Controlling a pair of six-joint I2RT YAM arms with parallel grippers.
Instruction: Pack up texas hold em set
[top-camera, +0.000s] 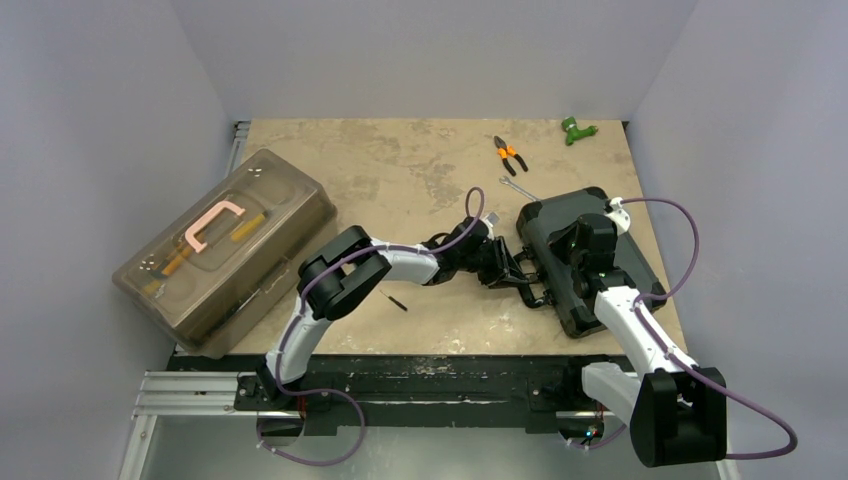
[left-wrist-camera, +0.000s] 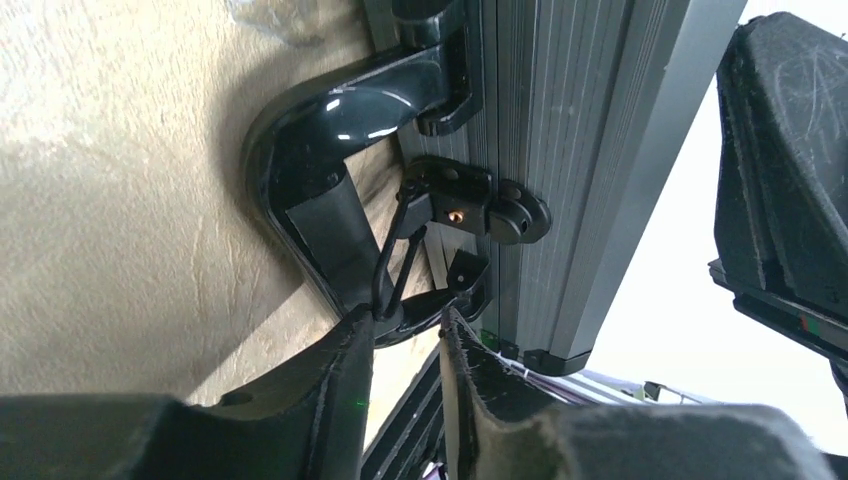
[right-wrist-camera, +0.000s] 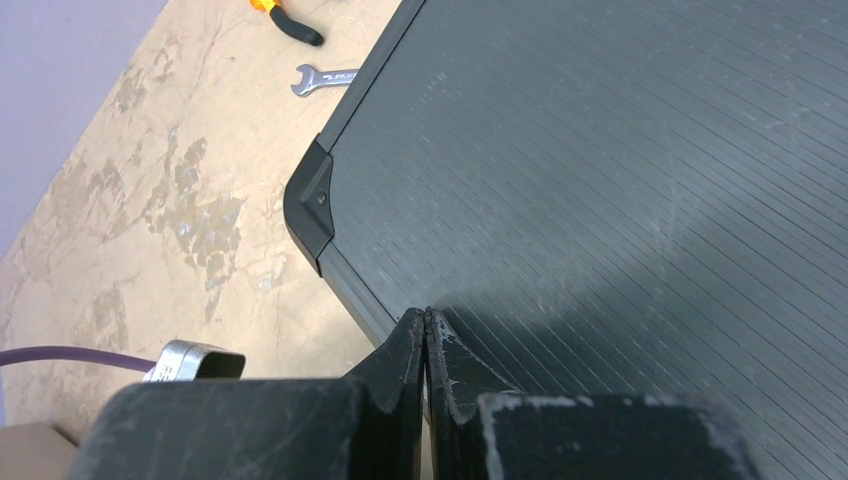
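The black hard case (top-camera: 548, 228) lies closed at the right of the table. No chips, card decks or buttons show. My left gripper (top-camera: 510, 270) reaches to the case's handle side. In the left wrist view the glossy black handle (left-wrist-camera: 330, 130) and a latch (left-wrist-camera: 470, 205) with a wire loop sit on the ribbed case wall (left-wrist-camera: 560, 120). My left gripper (left-wrist-camera: 405, 325) is narrowly open, its tips at the handle's lower end and the wire loop. My right gripper (top-camera: 570, 245) is shut, tips (right-wrist-camera: 427, 315) pressed on the ribbed lid (right-wrist-camera: 600, 150) near its left edge.
A translucent brown toolbox (top-camera: 225, 245) with a pink handle stands at the left. Orange-handled pliers (top-camera: 510, 153), a wrench (top-camera: 518, 187) and a green object (top-camera: 577, 130) lie at the back. A small dark item (top-camera: 397, 300) lies near the left arm. The wrench (right-wrist-camera: 325, 78) also shows in the right wrist view.
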